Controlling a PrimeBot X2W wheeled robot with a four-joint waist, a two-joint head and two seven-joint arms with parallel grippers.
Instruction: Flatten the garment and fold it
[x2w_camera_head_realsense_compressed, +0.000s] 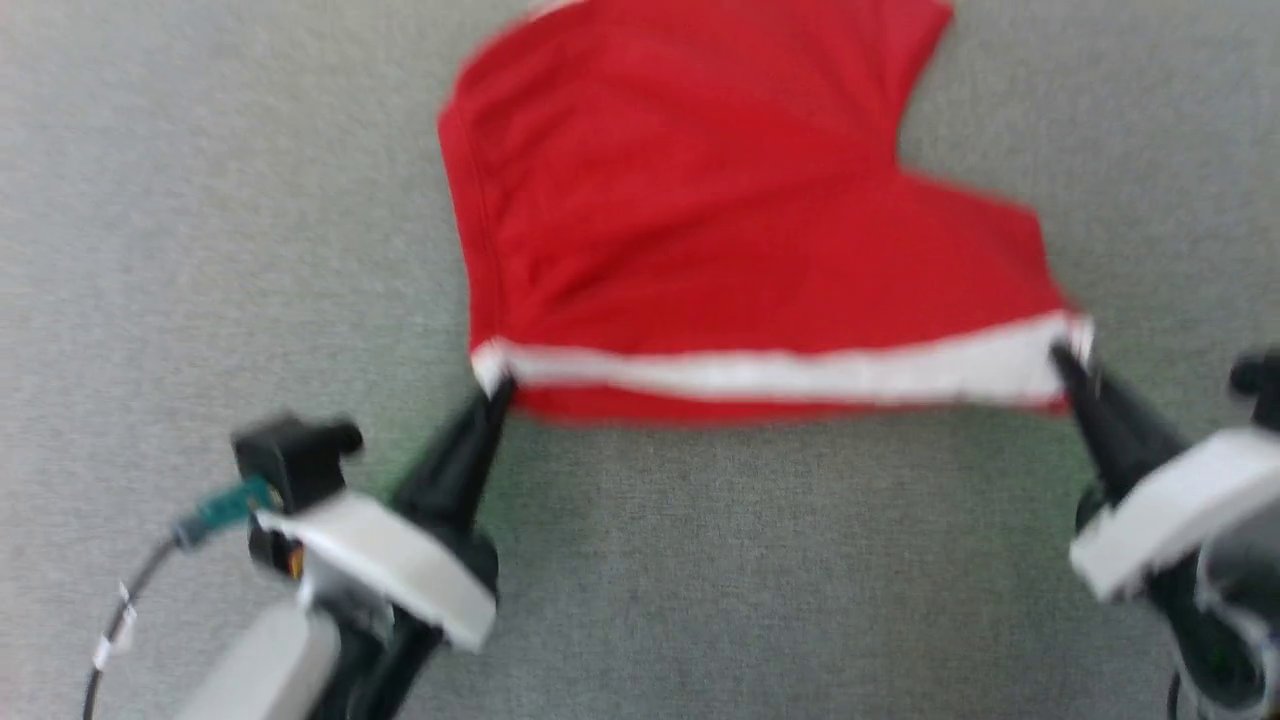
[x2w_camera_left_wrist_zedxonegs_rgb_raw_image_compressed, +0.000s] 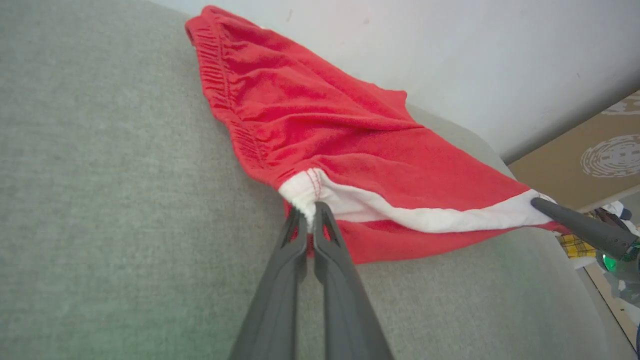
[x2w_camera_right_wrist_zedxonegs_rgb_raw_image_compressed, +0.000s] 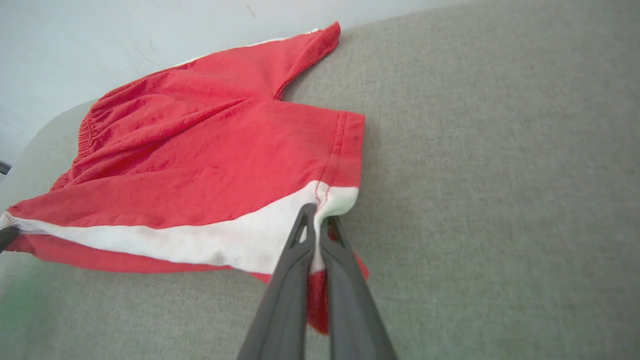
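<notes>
The garment (x2w_camera_head_realsense_compressed: 720, 210) is a pair of red shorts with a white side stripe, spread over a grey fabric surface (x2w_camera_head_realsense_compressed: 200, 200). Its near edge is lifted and stretched taut between both grippers. My left gripper (x2w_camera_head_realsense_compressed: 497, 385) is shut on the waistband end of the white stripe, seen close up in the left wrist view (x2w_camera_left_wrist_zedxonegs_rgb_raw_image_compressed: 311, 212). My right gripper (x2w_camera_head_realsense_compressed: 1068, 360) is shut on the leg-hem end of the stripe, seen close up in the right wrist view (x2w_camera_right_wrist_zedxonegs_rgb_raw_image_compressed: 318, 215). The far leg of the garment (x2w_camera_right_wrist_zedxonegs_rgb_raw_image_compressed: 300, 55) lies flat toward the back. The gathered waistband (x2w_camera_left_wrist_zedxonegs_rgb_raw_image_compressed: 220, 85) runs along the left side.
A pale wall (x2w_camera_left_wrist_zedxonegs_rgb_raw_image_compressed: 450, 50) rises behind the grey surface. In the left wrist view, a brown patterned cardboard box shows beyond the surface's right edge. A black cable (x2w_camera_head_realsense_compressed: 130, 610) hangs by my left forearm. Bare grey surface lies left, right and in front of the shorts.
</notes>
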